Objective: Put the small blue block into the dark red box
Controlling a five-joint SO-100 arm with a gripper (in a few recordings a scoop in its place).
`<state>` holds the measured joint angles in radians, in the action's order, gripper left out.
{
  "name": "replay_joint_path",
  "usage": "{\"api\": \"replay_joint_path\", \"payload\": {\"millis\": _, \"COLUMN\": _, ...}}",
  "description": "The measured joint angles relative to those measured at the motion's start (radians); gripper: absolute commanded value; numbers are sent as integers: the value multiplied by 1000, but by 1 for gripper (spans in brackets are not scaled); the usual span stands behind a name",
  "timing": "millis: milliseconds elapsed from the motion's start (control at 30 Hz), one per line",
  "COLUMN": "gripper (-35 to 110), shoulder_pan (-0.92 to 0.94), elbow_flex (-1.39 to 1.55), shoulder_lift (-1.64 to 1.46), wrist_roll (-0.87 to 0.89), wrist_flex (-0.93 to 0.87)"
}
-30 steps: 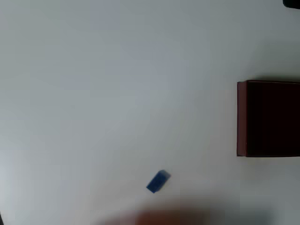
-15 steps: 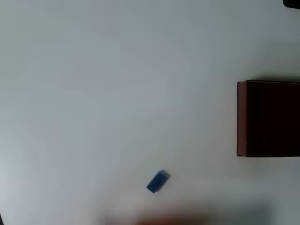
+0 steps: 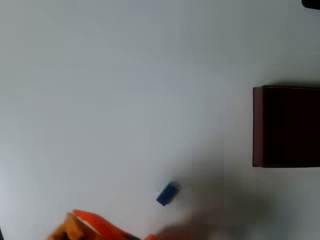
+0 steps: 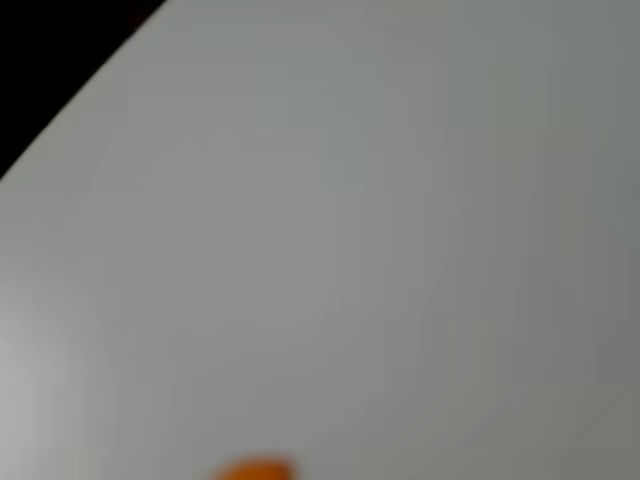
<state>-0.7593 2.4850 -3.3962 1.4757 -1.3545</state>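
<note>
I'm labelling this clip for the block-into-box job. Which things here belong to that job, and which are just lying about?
Belong to the job:
- small blue block, lying on the white table
- dark red box, at the right edge of the overhead view, apart from the block
- orange gripper, blurred at the bottom edge

Just lying about:
- a dark object at the top right corner, too cropped to identify

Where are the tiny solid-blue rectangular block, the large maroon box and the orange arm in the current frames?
tiny solid-blue rectangular block (image 3: 167,194): overhead view, middle of its top face.
large maroon box (image 3: 257,126): overhead view, its left wall.
orange arm (image 3: 87,224): overhead view, blurred part at the bottom edge; gripper state unreadable.
</note>
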Motion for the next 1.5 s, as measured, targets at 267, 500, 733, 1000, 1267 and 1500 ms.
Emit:
{"api": "replay_joint_path", "payload": {"millis": 267, "gripper": 0, "shoulder_pan": 342, "elbow_flex": -58, "shoulder_lift": 48, "wrist_roll": -69, "wrist_flex": 241}}
{"api": "replay_joint_path", "payload": {"millis": 500, "gripper": 11, "shoulder_pan": 397, "elbow_flex": 25, "shoulder_lift": 54, "wrist_roll": -167, "wrist_flex": 449}}
{"api": "replay_joint_path", "payload": {"millis": 733, "gripper": 17, "shoulder_pan": 609, "elbow_flex": -207, "shoulder_lift": 399, "wrist_roll": -176, "wrist_flex": 3}}
{"api": "replay_joint_path", "payload": {"millis": 1000, "gripper": 17, "shoulder_pan": 776, "elbow_flex": -249, "shoulder_lift": 600, "wrist_roll": 23, "wrist_flex": -230}}
{"api": "replay_joint_path", "payload": {"millis": 1267, "gripper": 25, "shoulder_pan": 781, "elbow_flex": -95, "shoulder_lift": 680, "wrist_roll": 301, "wrist_flex": -222}}
{"api": "replay_joint_path", "payload": {"millis": 1500, "gripper": 25, "shoulder_pan": 676, "elbow_flex": -103, "shoulder_lift": 942, "wrist_roll": 535, "wrist_flex": -209}}
